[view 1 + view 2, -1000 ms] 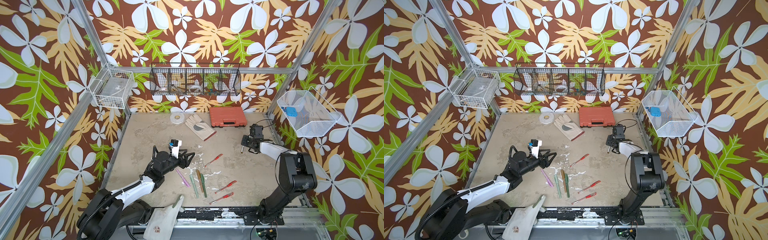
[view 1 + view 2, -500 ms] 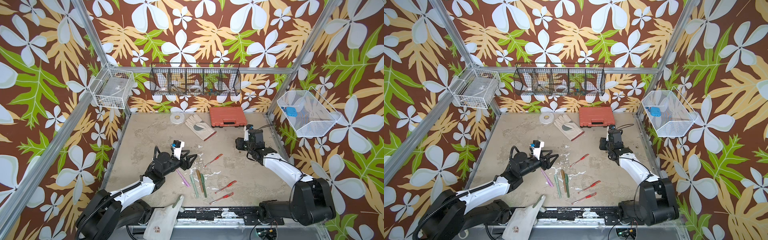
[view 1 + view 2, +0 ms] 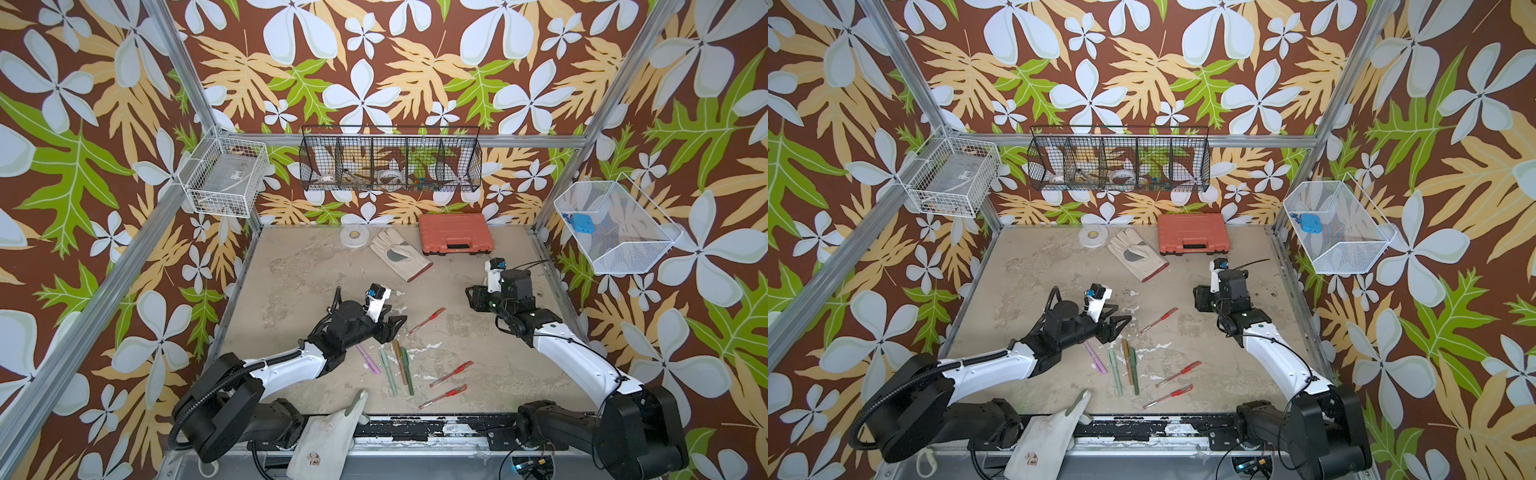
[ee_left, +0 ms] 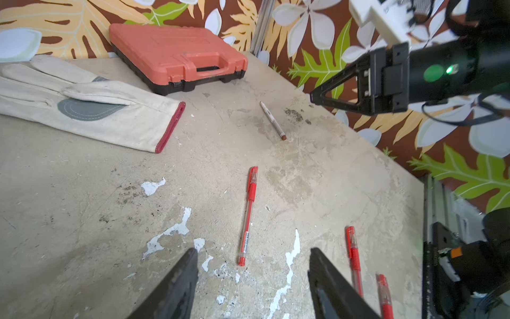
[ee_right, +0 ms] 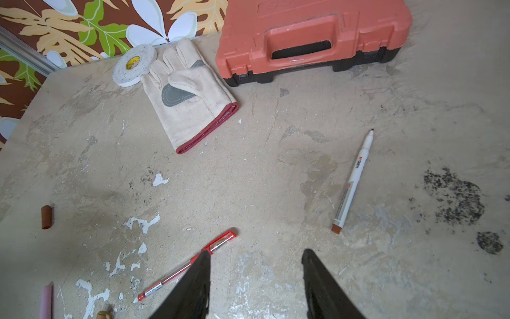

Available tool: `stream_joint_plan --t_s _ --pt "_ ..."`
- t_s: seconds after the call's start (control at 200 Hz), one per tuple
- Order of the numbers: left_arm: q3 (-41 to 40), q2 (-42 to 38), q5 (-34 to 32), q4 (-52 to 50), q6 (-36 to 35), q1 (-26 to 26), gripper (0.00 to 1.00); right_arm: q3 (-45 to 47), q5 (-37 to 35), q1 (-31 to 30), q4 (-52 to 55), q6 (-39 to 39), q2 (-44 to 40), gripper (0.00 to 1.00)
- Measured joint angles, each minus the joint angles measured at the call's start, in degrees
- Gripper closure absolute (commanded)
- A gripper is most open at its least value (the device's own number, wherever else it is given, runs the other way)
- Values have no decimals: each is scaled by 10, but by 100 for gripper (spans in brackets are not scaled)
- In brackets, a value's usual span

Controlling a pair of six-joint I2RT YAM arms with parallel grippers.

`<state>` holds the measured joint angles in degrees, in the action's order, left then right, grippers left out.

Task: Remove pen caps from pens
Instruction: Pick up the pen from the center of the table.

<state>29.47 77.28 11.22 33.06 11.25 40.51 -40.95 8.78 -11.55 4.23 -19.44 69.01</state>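
**Tools.** The left tool point(image 4: 251, 252) has its jaws well apart and holds nothing. It hangs over the worn beige table point(image 4: 82, 221). The right tool point(image 5: 256, 252) is likewise parted and empty.

**Task items.** The clear-barrelled red gel pen point(image 4: 248, 215), cap on, lies ahead of the left tool's gap, its capped end near the right tool. Two further red gel pens point(image 3: 451, 374) and four matte coloured pens point(image 3: 392, 365) lie nearer the front edge. The white marker point(image 5: 353, 182) lies bare-tipped, with a short brown cap point(image 5: 46, 217) well apart from it.

**Hazards, as judged.**
- The slim round barrel may roll or skid if one finger touches first.
- Both tools converging on one pen may collide.
- A grip straddling the cap joint would pin the cap on.
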Motion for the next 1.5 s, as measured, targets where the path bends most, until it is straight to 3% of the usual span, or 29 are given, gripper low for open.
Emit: stream_joint_plan --t_s 0.28,0.385,0.495,0.721,1.036,1.501 --pt "121 165 -55 -76 -40 49 42 32 27 0 -13 -1 -5 47" --pt "172 227 -79 -100 -56 76 51 37 32 0 -20 -1 -5 47" --pt "212 272 -102 -128 -69 92 51 41 34 0 -29 -1 2 47" --pt "238 297 -139 -153 -78 92 60 43 44 0 -38 -1 14 47" --pt "261 325 -139 -178 -83 92 63 43 47 0 -44 -1 19 47" --pt "276 344 -131 -172 -86 92 83 44 47 0 -46 0 19 48"
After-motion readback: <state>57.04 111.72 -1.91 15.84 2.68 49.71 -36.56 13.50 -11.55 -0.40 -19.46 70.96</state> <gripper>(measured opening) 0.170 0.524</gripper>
